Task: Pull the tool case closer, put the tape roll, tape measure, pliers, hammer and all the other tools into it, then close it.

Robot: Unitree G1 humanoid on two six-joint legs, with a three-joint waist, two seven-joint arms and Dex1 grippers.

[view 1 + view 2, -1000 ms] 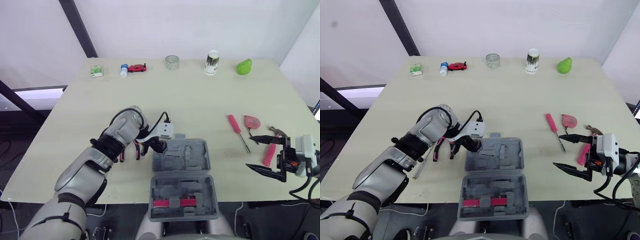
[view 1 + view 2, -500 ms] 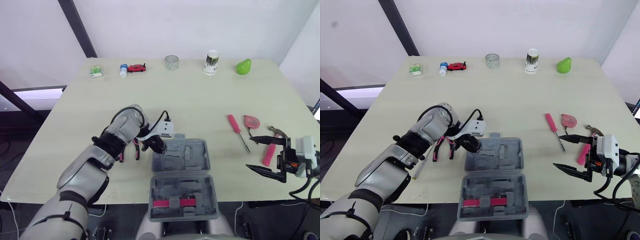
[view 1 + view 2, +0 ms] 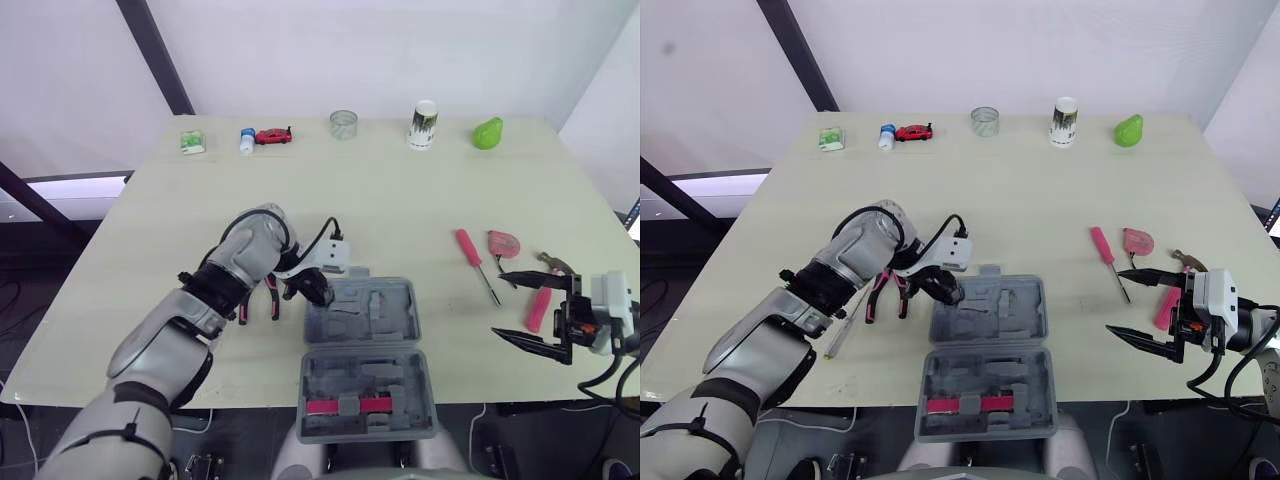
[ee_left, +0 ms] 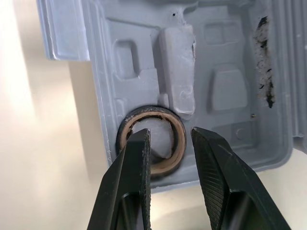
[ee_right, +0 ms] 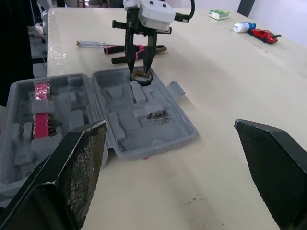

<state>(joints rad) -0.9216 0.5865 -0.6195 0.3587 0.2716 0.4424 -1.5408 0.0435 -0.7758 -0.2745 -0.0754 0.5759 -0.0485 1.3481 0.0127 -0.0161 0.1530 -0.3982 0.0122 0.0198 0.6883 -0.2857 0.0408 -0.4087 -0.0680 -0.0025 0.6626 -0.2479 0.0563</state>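
While the gray tool case (image 3: 385, 305) lies open at the near middle of the table (image 3: 400, 200), the left gripper (image 3: 320, 296) points down into the far left corner of its far half. There the tape roll (image 4: 151, 112) lies flat in a recess. The gripper's fingers (image 4: 136, 158) are a little apart and straddle one side of the ring, one tip over its hole and the other just outside its wall; the gap is wider than the wall. The pliers (image 3: 270, 300) lie on the table just left of the case. The right gripper (image 3: 498, 304) hovers near the table's near right edge, spread wide and holding nothing. Beside it on the table lie the hammer (image 3: 541, 300), the pink tape measure (image 3: 505, 243) and a pink screwdriver (image 3: 475, 262), all right of the case.
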